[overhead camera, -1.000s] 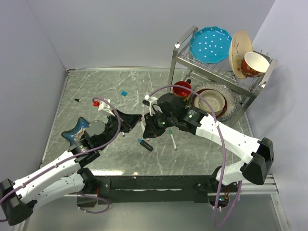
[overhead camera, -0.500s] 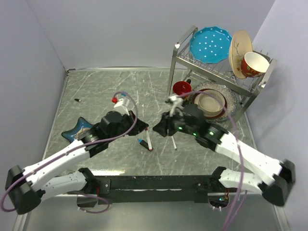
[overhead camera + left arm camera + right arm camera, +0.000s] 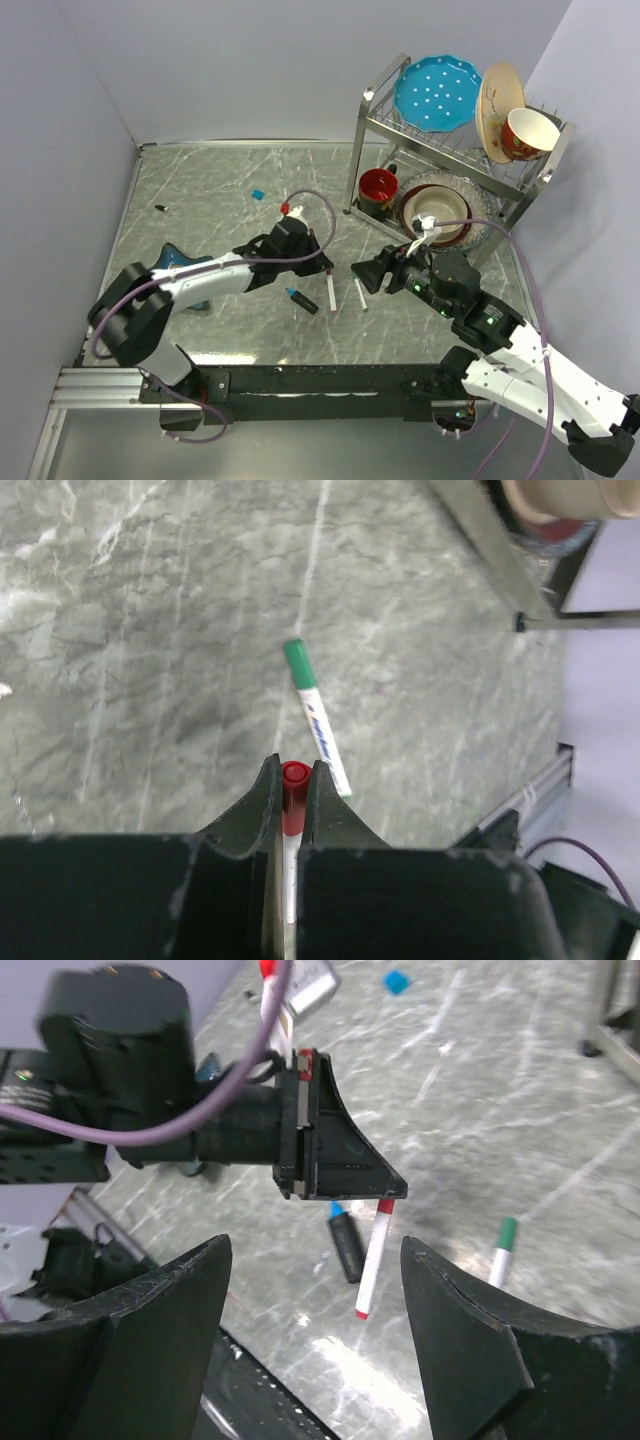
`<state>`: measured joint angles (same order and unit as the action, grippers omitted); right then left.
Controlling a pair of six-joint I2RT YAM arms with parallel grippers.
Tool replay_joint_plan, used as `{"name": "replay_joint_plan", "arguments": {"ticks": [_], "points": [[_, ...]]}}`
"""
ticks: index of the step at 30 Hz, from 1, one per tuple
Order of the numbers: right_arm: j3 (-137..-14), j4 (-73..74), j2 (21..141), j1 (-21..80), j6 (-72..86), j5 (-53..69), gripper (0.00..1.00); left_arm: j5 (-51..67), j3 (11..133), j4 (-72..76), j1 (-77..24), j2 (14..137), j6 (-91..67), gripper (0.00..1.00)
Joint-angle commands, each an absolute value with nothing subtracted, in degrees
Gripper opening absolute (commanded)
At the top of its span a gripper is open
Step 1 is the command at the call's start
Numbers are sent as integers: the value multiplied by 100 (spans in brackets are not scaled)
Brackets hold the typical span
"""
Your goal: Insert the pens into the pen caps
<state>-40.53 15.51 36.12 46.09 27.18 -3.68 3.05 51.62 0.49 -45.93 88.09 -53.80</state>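
Top view: my left gripper (image 3: 322,264) is clenched on the red end of the red pen (image 3: 330,292), which slants toward the worktop (image 3: 220,180). The green pen (image 3: 359,293) and blue marker (image 3: 301,300) lie just beside it, and the blue cap (image 3: 258,193) lies well apart. The dish rack (image 3: 360,140) holds plates, bowls and a red cup.

Left wrist view: both fingers (image 3: 258,805) pinch that red end.

Right wrist view: my right gripper (image 3: 315,1260) is spread wide and empty.

I judge the red pen is in hand, though I cannot tell if its cap is seated. Next I should confirm that, then release.
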Motion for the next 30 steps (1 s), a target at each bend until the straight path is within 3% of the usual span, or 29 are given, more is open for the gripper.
{"name": "replay_joint_plan", "arguments": {"ticks": [1,8,19,30], "points": [[-4473,1906,3524,4605,2654,-993,77,273,5431,352,-4579,9201,-5537,1],[-4386,1679,3516,4605,2663,-914,77,97,5783,105,-4579,9869,-5344,8],[-4315,1617,3489,4605,2593,-844,77,-183,6204,-658,-4553,10029,-5125,48],[-4008,1688,3629,4605,2689,-668,77,-1494,6048,-2030,-3649,8588,-5546,55]]}}
